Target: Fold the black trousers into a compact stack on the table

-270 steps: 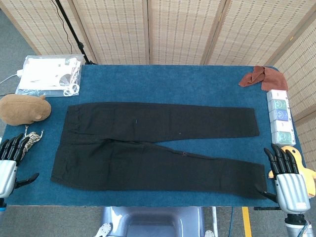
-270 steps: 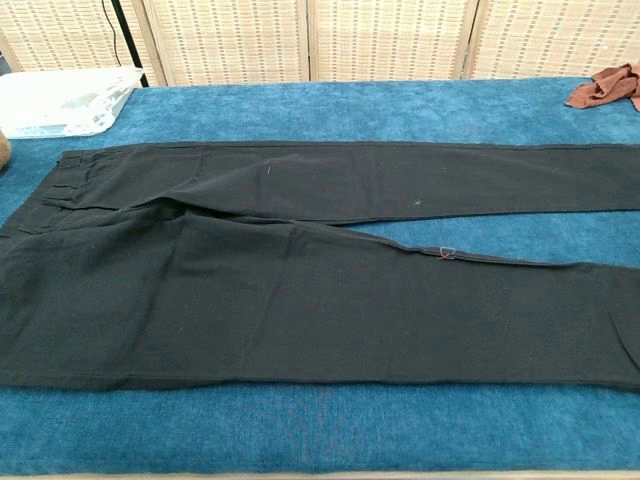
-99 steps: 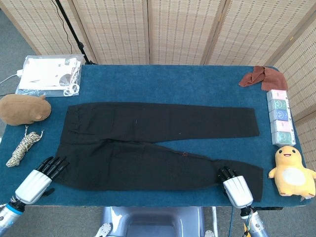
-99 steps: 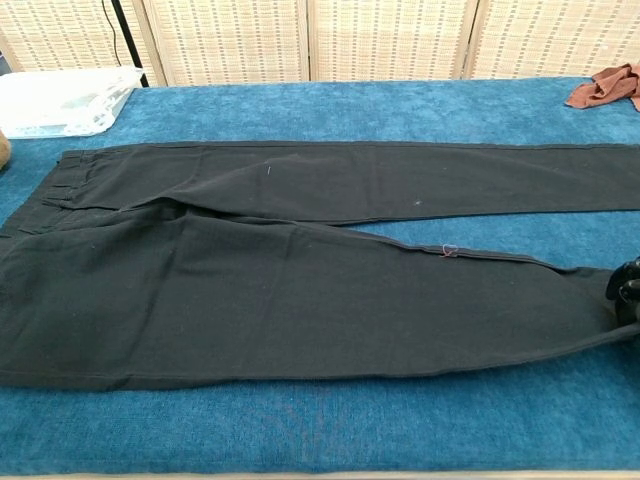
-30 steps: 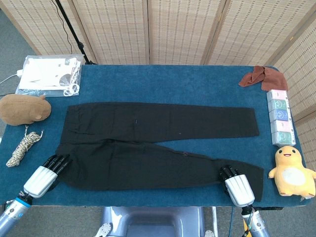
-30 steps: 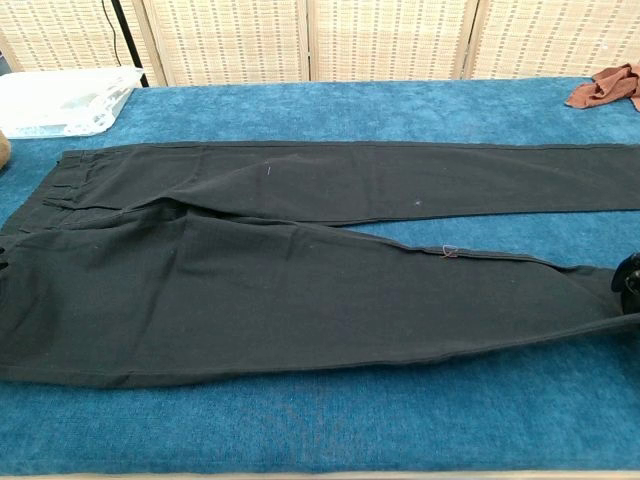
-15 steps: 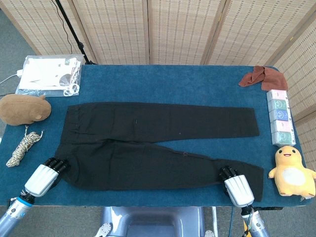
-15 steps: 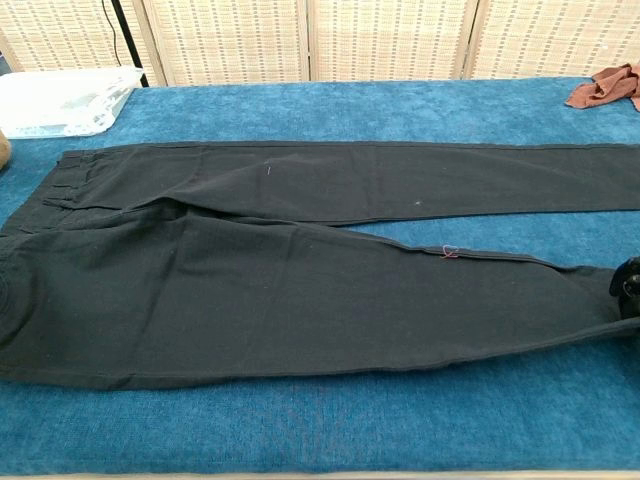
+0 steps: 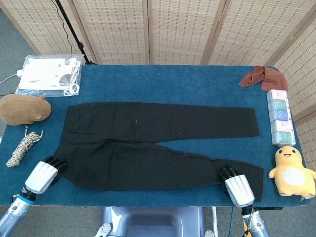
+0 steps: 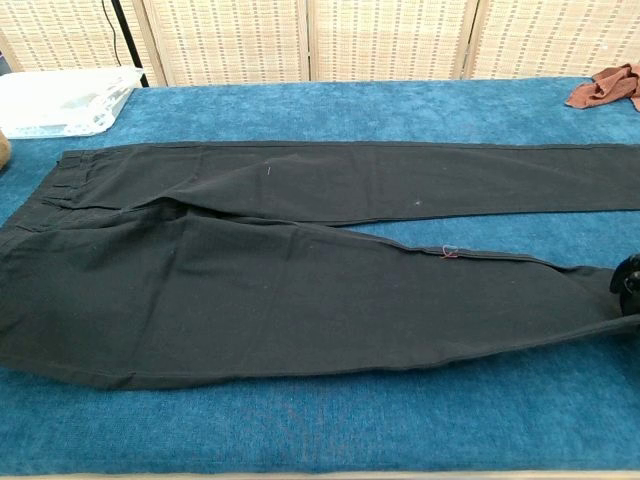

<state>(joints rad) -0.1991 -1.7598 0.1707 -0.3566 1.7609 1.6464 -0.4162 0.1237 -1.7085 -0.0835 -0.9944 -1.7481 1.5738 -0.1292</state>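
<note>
The black trousers (image 9: 148,143) lie flat on the blue table (image 9: 163,81), waist to the left and both legs running right. They fill most of the chest view (image 10: 300,290). My left hand (image 9: 43,175) sits at the near-left corner of the waist, its fingers curled onto the fabric edge. My right hand (image 9: 236,186) is at the near leg's front edge, short of the hem, fingertips dug into the cloth. In the chest view only the right hand's dark fingertips (image 10: 628,276) show at the right edge, and the leg's near edge bunches around them. The left hand is outside that view.
A brown plush (image 9: 23,108) and a coiled rope (image 9: 22,145) lie left of the waist. A plastic bag of papers (image 9: 49,74) sits at the back left. At the right are a rust cloth (image 9: 261,77), a row of small boxes (image 9: 280,116) and a yellow duck toy (image 9: 294,170).
My left hand has drawn the waist's near corner slightly inward, and the trousers' near-left edge now slants up off the table front. The right hand has come down onto the near leg.
</note>
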